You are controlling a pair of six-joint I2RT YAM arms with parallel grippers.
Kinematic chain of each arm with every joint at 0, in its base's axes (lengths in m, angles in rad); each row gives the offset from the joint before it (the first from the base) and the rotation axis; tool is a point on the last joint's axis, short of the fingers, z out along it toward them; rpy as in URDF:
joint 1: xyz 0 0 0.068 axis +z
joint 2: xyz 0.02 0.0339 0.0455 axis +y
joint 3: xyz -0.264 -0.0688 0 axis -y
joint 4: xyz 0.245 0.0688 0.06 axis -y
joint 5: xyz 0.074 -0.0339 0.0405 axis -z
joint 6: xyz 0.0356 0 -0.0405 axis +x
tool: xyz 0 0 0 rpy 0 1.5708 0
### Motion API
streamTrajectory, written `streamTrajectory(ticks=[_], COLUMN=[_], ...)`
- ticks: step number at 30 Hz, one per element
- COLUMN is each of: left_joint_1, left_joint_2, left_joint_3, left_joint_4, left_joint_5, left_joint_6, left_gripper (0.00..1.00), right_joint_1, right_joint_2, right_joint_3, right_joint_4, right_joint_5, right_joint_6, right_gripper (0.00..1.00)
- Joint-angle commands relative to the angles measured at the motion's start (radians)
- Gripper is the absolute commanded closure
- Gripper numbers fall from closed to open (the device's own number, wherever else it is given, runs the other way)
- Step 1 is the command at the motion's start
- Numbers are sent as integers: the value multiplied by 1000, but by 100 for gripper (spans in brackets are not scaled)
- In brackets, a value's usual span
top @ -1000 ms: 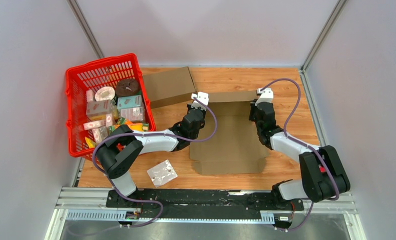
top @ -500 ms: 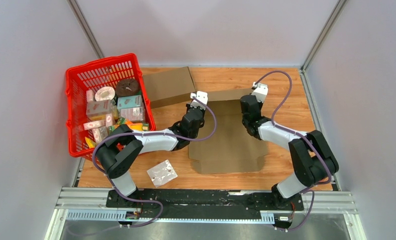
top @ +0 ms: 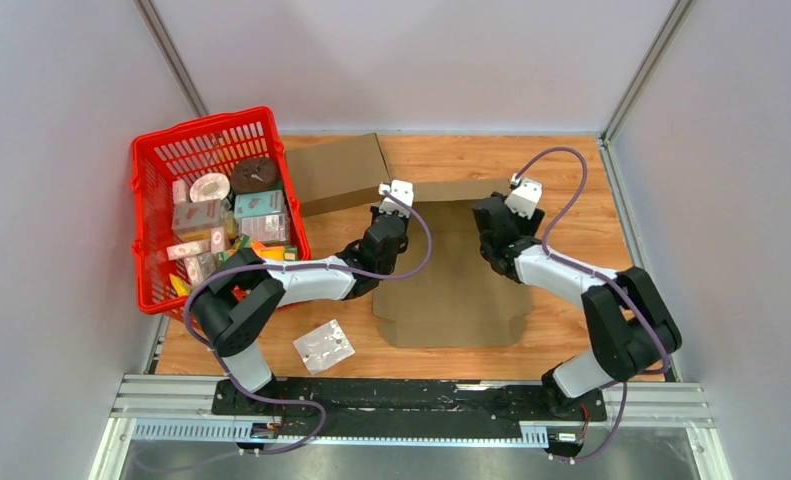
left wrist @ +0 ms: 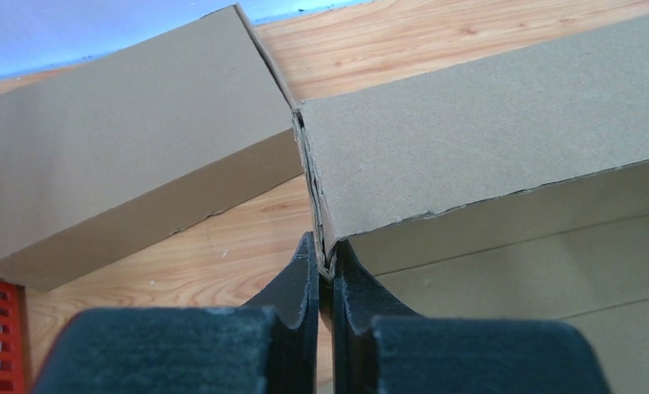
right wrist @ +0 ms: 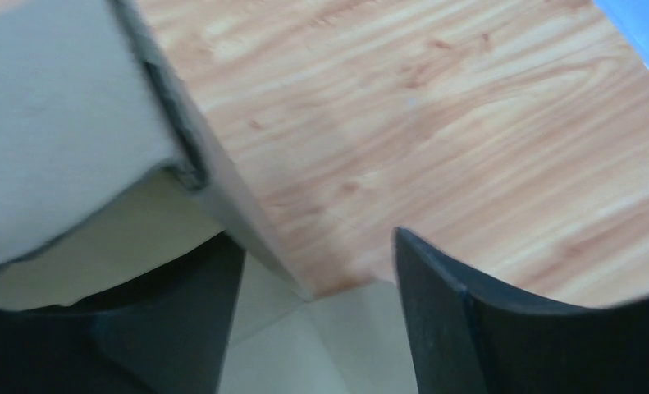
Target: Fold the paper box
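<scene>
Cardboard corner, far left on the paper box (top: 456, 290): we are clamping it in the left gripper (left wrist: 325, 269). Our right gripper (right wrist: 317, 250) is straddling the far-right corner, jaws apart, contact unclear.

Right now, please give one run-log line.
left end effector: shut on box flap | right end effector: open at box edge | fold: unfinished

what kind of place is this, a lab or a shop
Probably a robotics lab cell: plain partition walls enclose a wooden table, and the left arm and right arm are bolted to a metal rail at its edge.
</scene>
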Motion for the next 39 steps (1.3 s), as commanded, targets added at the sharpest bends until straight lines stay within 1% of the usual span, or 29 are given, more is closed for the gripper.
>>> streamTrajectory(ticks=[1,2,4,5,6,7,8,9,10,12,14,15,17,18,20,21,22,23,24,26,27,29,31,33,34,35,37,38,39], left_joint_1=[-27,-27,-27,-27,-27,-27,-27,-27,-27,-27,-25,-25,-22,-25,-30,-40,-54,-110,-141,-203,-239,-258,-289,-313,-327,-332,-343,-347,-355], left_joint_2=[-22,-32,-59,-68,-86,-97,-108,-138,-157,-238,-305,-385,-459,-509,-533,-539,-537,-534,-530,-527,-522,-519,-508,-484,-473,-459,-412,-378,-360], left_joint_3=[12,1,-34,-38,-38,-35,-32,-27,-18,-38,-59,-68,-96,-101,-96,-94,-73,-55,-39,-13,-15,-31,-47,-39,-33,-25,4,13,30], left_joint_4=[-106,-102,-60,-59,-83,-102,-129,-204,-256,-363,-466,-543,-594,-629,-660,-671,-695,-780,-821,-893,-898,-872,-852,-846,-843,-843,-840,-838,-833], left_joint_5=[82,94,125,129,138,141,146,175,186,239,269,336,448,600,779,938,988,1008,984,929,915,915,928,916,915,901,893,866,843], left_joint_6=[-13,-15,-23,-27,-38,-44,-53,-78,-98,-174,-235,-280,-300,-296,-276,-250,-228,-199,-128,-61,-21,2,25,60,66,79,91,96,127], left_gripper=[89,78,67,59,56,52,34,29,26,25,25,26,33,34,37,38,37,37,37,35,34,31,30,29,29,28,25,24,24], right_joint_1=[-42,-45,-42,-42,-44,-44,-44,-44,-44,-44,-45,-45,-47,-47,-49,-49,-50,-53,-53,-53,-55,-55,-55,-58,-59,-58,-58,-58,-58], right_joint_2=[-149,-175,-250,-282,-306,-348,-365,-381,-413,-447,-485,-493,-502,-501,-502,-517,-531,-545,-574,-591,-593,-590,-582,-559,-532,-516,-490,-488,-490], right_joint_3=[-2,7,26,26,32,38,46,44,35,-7,-28,-37,-54,-55,-61,-68,-83,-119,-143,-195,-204,-222,-250,-246,-243,-238,-226,-224,-216], right_joint_4=[-275,-329,-520,-570,-625,-737,-782,-820,-872,-905,-972,-998,-1026,-1028,-1067,-1078,-1089,-1083,-1072,-1028,-1019,-993,-909,-873,-853,-839,-834,-831,-839], right_joint_5=[-134,-179,-257,-285,-323,-348,-386,-479,-533,-648,-643,-632,-668,-711,-712,-692,-685,-696,-736,-753,-710,-652,-587,-538,-535,-558,-586,-624,-636], right_joint_6=[-60,-56,-27,-8,12,33,49,58,65,110,174,211,228,230,277,294,328,346,361,386,395,401,376,334,325,297,299,293,285], right_gripper=[21,16,12,9,3,0,0,0,0,0,0,0,0,0,0,0,0,2,8,11,15,24,24,24,26,44,60,74,77])
